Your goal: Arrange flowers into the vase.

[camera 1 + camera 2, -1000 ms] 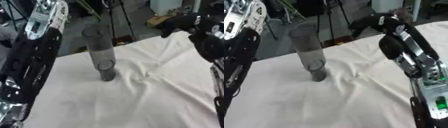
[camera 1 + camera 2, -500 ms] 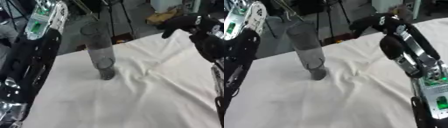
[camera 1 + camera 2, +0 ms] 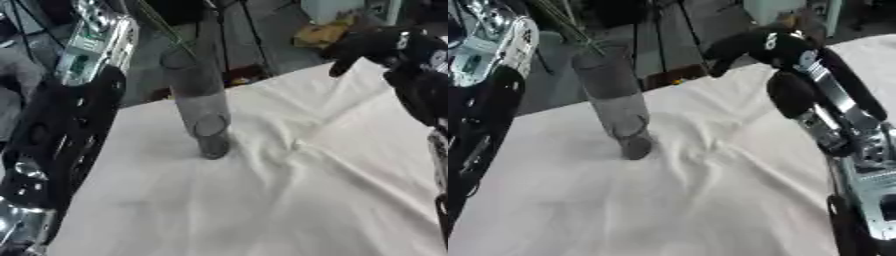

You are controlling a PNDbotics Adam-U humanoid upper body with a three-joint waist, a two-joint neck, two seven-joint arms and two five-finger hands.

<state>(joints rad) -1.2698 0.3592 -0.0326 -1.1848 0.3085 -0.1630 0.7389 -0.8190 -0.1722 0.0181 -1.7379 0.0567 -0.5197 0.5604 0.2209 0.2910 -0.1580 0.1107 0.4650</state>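
A table covered with a creased white cloth [image 3: 289, 200] fills the near and middle ground, its far edge running from the left up towards the far right. Beyond it lies a dark grey floor [image 3: 271, 30]. Thin black tripod legs [image 3: 254, 35] stand on that floor behind the table. Far right, something yellow [image 3: 324, 32] lies on the floor beside a pale box-like object [image 3: 337, 9]. The light is even and soft
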